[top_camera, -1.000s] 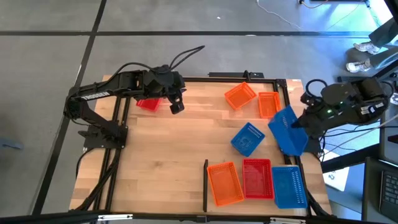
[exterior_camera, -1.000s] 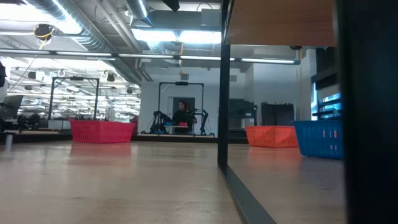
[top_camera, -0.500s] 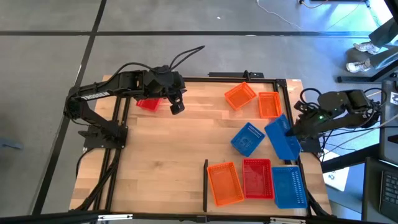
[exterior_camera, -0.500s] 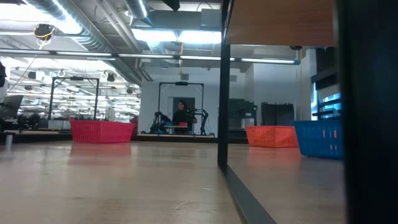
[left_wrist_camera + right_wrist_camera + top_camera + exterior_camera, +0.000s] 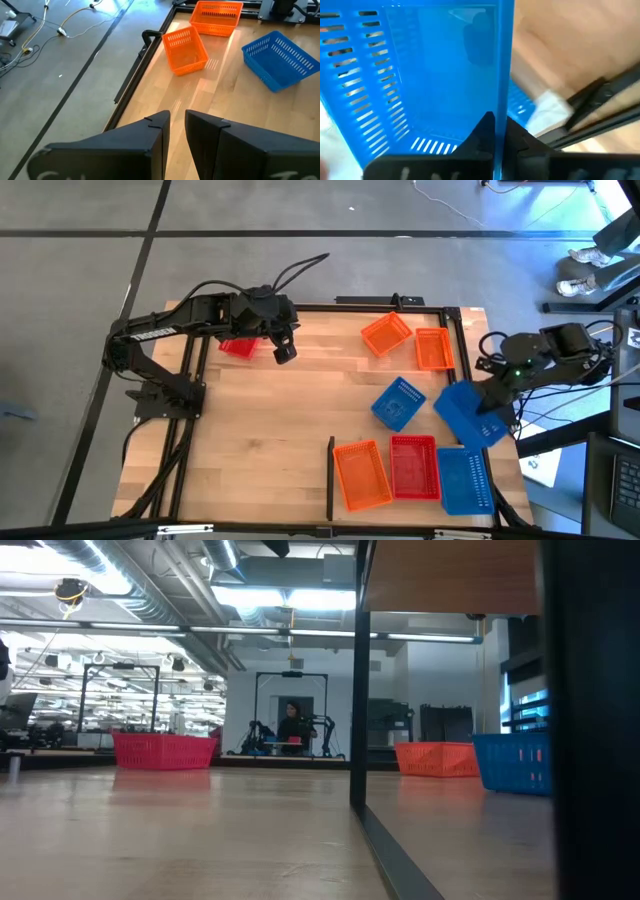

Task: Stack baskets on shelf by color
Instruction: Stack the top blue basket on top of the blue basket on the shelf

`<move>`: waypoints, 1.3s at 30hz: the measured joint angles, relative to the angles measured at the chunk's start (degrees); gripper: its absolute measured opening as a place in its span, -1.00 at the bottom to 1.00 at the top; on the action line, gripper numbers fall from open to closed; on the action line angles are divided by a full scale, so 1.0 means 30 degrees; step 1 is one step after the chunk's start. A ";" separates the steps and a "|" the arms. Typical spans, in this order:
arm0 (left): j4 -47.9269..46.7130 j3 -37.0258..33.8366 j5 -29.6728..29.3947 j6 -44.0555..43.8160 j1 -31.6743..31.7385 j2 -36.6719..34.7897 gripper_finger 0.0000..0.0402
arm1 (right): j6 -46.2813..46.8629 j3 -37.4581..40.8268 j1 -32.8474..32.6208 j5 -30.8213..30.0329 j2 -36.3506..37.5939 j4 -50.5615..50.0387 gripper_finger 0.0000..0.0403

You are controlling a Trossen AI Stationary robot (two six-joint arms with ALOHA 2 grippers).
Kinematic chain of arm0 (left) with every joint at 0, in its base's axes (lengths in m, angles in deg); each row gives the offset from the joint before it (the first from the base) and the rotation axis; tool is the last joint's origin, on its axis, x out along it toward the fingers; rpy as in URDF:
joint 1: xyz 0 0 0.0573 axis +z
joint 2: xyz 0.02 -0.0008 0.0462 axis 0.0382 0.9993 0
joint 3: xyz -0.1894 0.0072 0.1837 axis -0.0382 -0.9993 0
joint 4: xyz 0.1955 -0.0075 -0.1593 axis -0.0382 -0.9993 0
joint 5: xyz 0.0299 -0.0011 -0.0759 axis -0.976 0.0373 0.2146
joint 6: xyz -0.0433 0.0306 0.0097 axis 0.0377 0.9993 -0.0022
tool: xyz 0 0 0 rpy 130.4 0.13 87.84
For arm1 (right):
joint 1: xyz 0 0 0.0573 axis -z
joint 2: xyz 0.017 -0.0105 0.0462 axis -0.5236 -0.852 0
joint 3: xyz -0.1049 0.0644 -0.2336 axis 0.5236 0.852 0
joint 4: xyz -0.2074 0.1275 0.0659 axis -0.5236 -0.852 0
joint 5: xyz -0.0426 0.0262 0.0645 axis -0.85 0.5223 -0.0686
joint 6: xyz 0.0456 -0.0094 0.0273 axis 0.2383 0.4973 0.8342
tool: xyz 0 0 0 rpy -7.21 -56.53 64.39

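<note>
At the shelf's [image 5: 260, 440] right edge, the right gripper [image 5: 487, 402] is clamped on the wall of a blue basket [image 5: 470, 414] — the rim pinched between its fingers [image 5: 485, 131]. That basket sits lower and flatter than a second ago, nearer the blue one [image 5: 463, 478] in the front row. No writing can be read anywhere. Farther off, the left gripper [image 5: 284, 352] hovers with fingers slightly apart, holding nothing, beside a red basket [image 5: 238, 346] — unmoved.
</note>
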 joint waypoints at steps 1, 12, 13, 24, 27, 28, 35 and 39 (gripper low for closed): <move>0.0003 0.0000 0.0000 -0.0004 0.0000 0.0000 -0.74 | 0.0028 0.0000 0.0000 0.0275 -0.0075 0.0438 -1.00; 0.0014 0.0000 -0.0007 0.0022 0.0000 0.0000 -0.75 | -0.8920 -0.0007 0.0007 0.3151 -0.0365 0.0977 -1.00; 0.0014 0.0000 -0.0007 0.0022 0.0000 0.0000 -0.74 | -0.9658 -0.0007 0.0007 0.3162 -0.0403 0.0974 -1.00; 0.0058 0.0000 -0.0007 -0.1370 0.0095 0.0000 -0.74 | -1.4395 -0.0007 0.0007 0.3548 -0.1006 0.1028 -1.00; 0.0050 0.0000 0.0000 -0.1800 0.0087 0.0000 -0.74 | -1.0784 -0.0007 0.0000 0.3144 -0.1064 0.1028 -1.00; 0.0051 0.0000 -0.0005 -0.1946 0.0087 0.0000 -0.74 | -0.9297 -0.0007 0.0000 0.2994 -0.1078 0.1025 -1.00; 0.0030 0.0000 -0.0007 -0.1996 0.0087 0.0000 -0.74 | -0.2322 -0.0007 0.0000 0.3477 -0.1057 0.1028 -1.00; -0.0003 0.0000 -0.0007 -0.1982 0.0087 0.0000 -0.74 | 0.0449 -0.0007 0.0000 0.3546 -0.1057 0.1028 -1.00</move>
